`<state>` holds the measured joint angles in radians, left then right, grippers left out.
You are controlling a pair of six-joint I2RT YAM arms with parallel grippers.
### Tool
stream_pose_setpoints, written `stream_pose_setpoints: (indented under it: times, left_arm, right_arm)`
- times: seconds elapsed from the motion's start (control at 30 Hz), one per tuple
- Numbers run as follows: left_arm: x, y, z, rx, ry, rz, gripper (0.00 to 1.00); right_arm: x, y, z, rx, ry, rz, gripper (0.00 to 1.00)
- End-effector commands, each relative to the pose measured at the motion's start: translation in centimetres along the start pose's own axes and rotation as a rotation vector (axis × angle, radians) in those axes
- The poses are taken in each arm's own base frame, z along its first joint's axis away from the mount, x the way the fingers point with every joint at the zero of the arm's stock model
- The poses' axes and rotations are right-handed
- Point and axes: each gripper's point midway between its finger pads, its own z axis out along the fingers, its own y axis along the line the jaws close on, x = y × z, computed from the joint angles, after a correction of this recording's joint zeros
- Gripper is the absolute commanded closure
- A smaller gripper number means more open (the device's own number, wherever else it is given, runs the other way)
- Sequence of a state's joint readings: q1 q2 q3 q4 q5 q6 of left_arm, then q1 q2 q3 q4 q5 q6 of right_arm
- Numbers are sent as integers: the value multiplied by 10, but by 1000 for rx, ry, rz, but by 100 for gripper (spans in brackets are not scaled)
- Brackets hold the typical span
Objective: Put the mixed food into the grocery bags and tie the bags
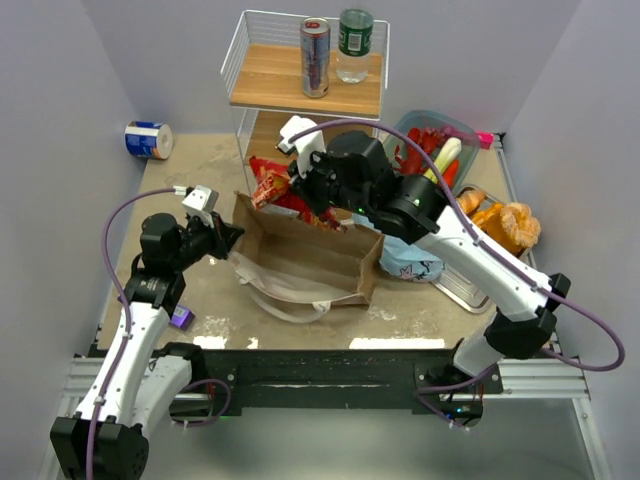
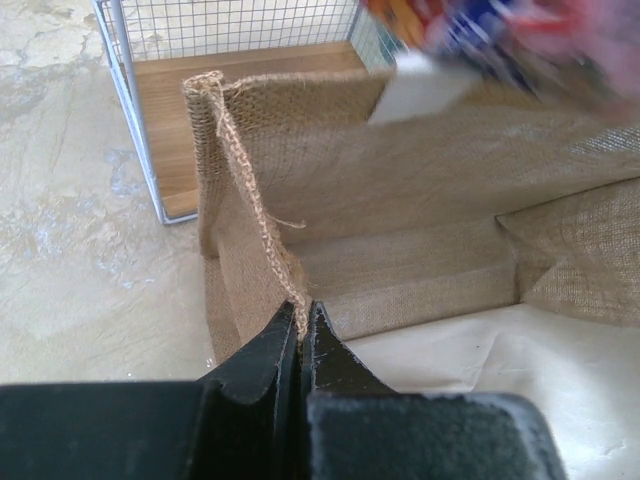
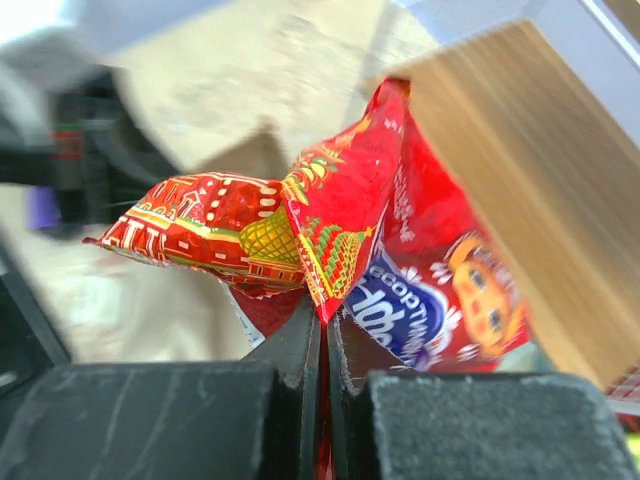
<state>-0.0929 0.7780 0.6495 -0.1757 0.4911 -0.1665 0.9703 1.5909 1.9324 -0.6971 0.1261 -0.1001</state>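
Holding: left end effector (image 2: 303, 312) was pinched on the brown bag (image 1: 300, 255) by its edge | right end effector (image 3: 323, 330) gripped the red snack packet (image 3: 330, 230) by it | can (image 1: 315, 57), bottle (image 1: 354, 45) not packed; nothing tied.

The top camera looks steeply down from high behind the near edge, taking in the whole beige counter (image 1: 200, 165). Each wrist camera rides very close. The left one looks past the left hand (image 2: 302, 325) into the large brown open-topped bag (image 2: 420, 230). The right one looks past the right hand (image 3: 324, 335) at the red crinkly snack packet (image 3: 330, 230). The top view holds both.
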Motion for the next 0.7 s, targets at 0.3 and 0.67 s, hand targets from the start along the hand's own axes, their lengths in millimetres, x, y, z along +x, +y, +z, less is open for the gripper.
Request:
stream_pose_setpoints:
  times: [0.3,0.67]
  left_arm:
    - [-1,-5,4,32,-4,-18,100]
    - [1,-4,5,31,5,-24,100]
  right_arm:
    - [-81,64,-104,-384,-377,115,100]
    - [-123,58,-154,-409,-573,149,100]
